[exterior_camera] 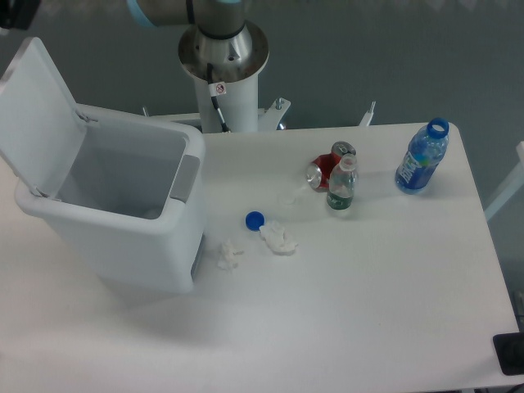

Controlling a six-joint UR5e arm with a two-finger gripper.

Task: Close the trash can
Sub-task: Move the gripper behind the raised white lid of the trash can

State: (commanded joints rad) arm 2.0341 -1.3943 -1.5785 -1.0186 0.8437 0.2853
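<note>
Lab: pedestal-mounted robot arm, white table.

silver arm, blue joint ring

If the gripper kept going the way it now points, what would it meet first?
Hard to say: the gripper shows only as a dark shape at the top-left frame edge, so its heading is unclear. The nearest thing is the raised lid of the trash can, just below it.

Lighting bright, even, diffuse, apparently from overhead. White table slightly washed out, no hard glare. Soft shadow lies beside the trash can. Focus slightly soft throughout; dark backdrop stays dim.
</note>
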